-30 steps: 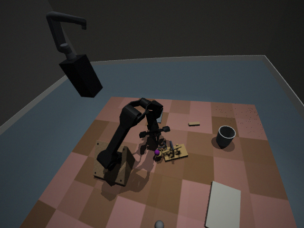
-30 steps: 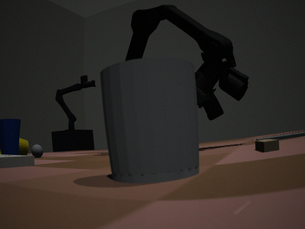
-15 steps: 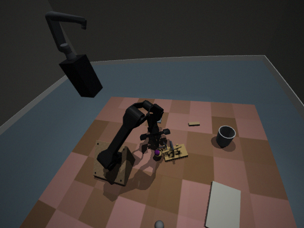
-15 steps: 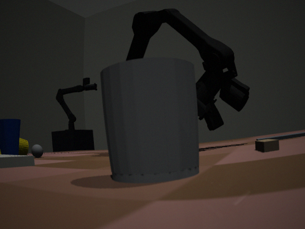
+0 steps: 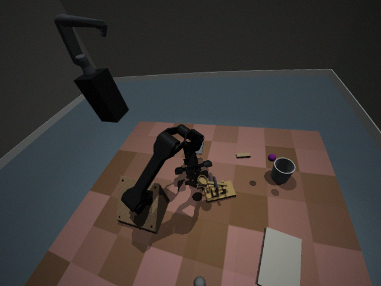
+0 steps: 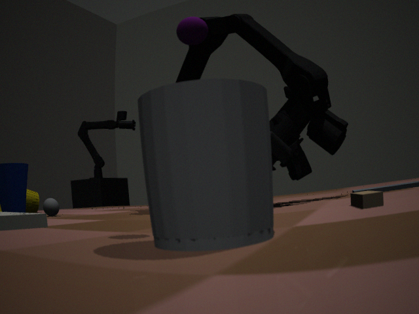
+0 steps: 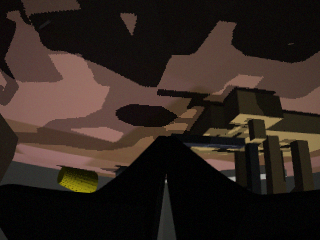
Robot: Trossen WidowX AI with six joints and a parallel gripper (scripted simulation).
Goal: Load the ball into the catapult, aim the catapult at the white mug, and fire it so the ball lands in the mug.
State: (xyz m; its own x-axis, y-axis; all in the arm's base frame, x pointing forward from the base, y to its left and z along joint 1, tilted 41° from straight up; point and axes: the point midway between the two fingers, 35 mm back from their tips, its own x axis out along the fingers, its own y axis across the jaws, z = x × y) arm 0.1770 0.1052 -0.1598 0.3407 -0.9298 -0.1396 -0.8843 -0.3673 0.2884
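Observation:
The purple ball is in the air, close to the rim of the white mug and above it in the exterior view. The mug stands upright on the checkered floor, right of the catapult. The wooden catapult sits beside the arm, and its spoon is empty. My gripper is shut and empty, low at the catapult's left end. In the exterior view the mug hides the catapult.
A small tan block lies behind the catapult. A white slab lies at the front right, a grey ball near it. A blue cup and a yellow cylinder stand beyond. A second robot arm stands on a black pedestal at the back left.

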